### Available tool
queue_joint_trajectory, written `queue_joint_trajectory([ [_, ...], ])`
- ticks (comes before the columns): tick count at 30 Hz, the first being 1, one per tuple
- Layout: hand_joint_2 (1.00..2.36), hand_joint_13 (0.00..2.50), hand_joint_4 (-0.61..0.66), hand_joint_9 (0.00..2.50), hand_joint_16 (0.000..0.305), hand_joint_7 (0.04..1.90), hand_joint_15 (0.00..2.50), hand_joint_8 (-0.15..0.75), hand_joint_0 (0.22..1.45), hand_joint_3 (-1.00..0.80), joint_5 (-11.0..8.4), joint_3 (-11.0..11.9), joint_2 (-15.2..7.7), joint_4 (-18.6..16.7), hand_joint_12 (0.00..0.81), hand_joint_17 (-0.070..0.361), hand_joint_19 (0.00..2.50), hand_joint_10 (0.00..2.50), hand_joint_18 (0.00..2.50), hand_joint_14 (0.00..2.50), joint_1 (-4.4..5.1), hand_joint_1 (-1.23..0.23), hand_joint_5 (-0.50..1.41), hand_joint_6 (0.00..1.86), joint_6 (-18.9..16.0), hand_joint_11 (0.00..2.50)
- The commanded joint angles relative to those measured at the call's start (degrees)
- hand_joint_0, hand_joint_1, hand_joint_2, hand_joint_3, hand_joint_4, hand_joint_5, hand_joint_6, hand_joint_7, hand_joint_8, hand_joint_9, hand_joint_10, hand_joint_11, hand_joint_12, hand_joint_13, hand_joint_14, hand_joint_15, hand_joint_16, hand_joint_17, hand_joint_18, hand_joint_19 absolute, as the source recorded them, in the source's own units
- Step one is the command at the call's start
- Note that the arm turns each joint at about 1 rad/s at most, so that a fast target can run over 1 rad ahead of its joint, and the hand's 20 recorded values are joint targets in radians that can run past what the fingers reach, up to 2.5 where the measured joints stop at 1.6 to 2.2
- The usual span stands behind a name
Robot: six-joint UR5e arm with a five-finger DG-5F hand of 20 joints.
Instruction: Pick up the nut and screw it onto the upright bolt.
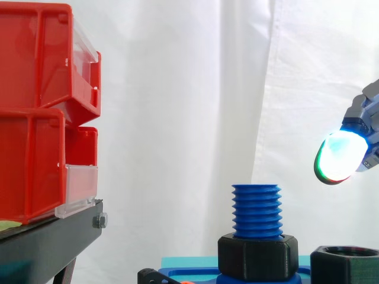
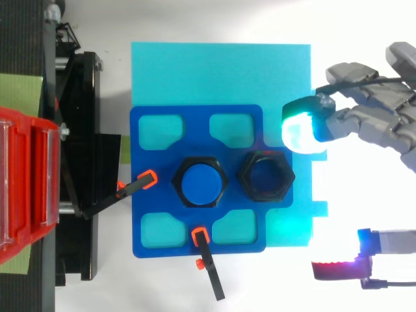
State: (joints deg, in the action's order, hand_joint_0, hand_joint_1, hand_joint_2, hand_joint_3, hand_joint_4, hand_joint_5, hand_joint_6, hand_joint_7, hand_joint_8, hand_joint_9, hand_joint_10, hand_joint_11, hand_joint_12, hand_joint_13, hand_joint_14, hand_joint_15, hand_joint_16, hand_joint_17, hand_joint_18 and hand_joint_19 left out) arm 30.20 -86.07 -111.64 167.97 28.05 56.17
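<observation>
We see the nut (image 2: pixel 266 177) lying loose near the blue plate's (image 2: pixel 144 227) right edge, just beside the upright bolt (image 2: pixel 199 182). Our hand (image 2: pixel 370 123) hovers off that edge, higher than the nut, fingers spread and grasping nothing.

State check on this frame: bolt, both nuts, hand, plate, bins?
bolt: upright, upper threads bare.
base nut: seated round the bolt's foot.
loose nut: flat on the plate beside the bolt, untouched.
hand: open, empty, in the air clear of both nuts.
plate: flat, two clamps on its edges.
bins: stacked on the stand, contents hidden.
</observation>
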Motion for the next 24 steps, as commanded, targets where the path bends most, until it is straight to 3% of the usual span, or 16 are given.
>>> queue_joint_trajectory([
  [1, 1.00, 0.30, 0.23, 0.25, 0.043, 0.70, 0.00, 0.286, 0.37, -0.50, -1.90, 0.0, -0.2, -2.2, 0.360, 0.096, 0.00, 0.00, 0.05, 0.00, 0.25, -0.76, -0.28, 0.50, 3.0, 0.00],
  [5, 1.00, 0.30, 0.23, 0.26, 0.043, 0.70, 0.00, 0.288, 0.37, -0.50, -3.66, -0.1, -0.2, -4.8, 0.359, 0.096, 0.00, 0.00, 0.05, 0.00, 0.69, -0.75, -0.28, 0.50, 6.2, 0.00],
  [7, 1.00, 0.30, 0.23, 0.26, 0.043, 0.70, 0.00, 0.288, 0.37, -0.50, -4.71, -0.1, -1.2, -7.4, 0.360, 0.096, 0.00, 0.00, 0.05, 0.00, 0.78, -0.74, -0.28, 0.50, 8.8, 0.00],
  [9, 1.00, 0.30, 0.23, 0.26, 0.043, 0.70, 0.00, 0.287, 0.37, -0.50, -4.71, -0.1, -1.2, -7.4, 0.360, 0.096, 0.00, 0.00, 0.05, 0.00, 1.05, -0.74, -0.28, 0.50, 8.8, 0.00],
  [10, 1.00, 0.30, 0.23, 0.26, 0.043, 0.70, 0.00, 0.288, 0.37, -0.50, -5.76, 0.0, -1.9, -9.5, 0.361, 0.096, 0.00, 0.00, 0.05, 0.00, 1.22, -0.74, -0.28, 0.50, 10.5, 0.00],
  [17, 1.00, 0.30, 0.23, 0.26, 0.043, 0.71, 0.00, 0.289, 0.37, -0.50, -7.70, 0.0, -1.9, -11.5, 0.361, 0.097, 0.00, 0.00, 0.05, 0.00, 2.10, -0.73, -0.27, 0.50, 12.4, 0.00],
  [20, 1.00, 0.30, 0.23, 0.27, 0.043, 0.71, 0.00, 0.291, 0.37, -0.50, -9.54, 0.0, -1.9, -12.9, 0.362, 0.097, 0.00, 0.00, 0.05, 0.00, 2.89, -0.73, -0.27, 0.50, 14.2, 0.00],
  [24, 1.00, 0.30, 0.23, 0.27, 0.043, 0.71, 0.00, 0.292, 0.37, -0.50, -13.41, 0.0, -2.7, -15.1, 0.362, 0.097, 0.00, 0.00, 0.05, 0.00, 4.30, -0.72, -0.27, 0.50, 17.0, 0.00],
])
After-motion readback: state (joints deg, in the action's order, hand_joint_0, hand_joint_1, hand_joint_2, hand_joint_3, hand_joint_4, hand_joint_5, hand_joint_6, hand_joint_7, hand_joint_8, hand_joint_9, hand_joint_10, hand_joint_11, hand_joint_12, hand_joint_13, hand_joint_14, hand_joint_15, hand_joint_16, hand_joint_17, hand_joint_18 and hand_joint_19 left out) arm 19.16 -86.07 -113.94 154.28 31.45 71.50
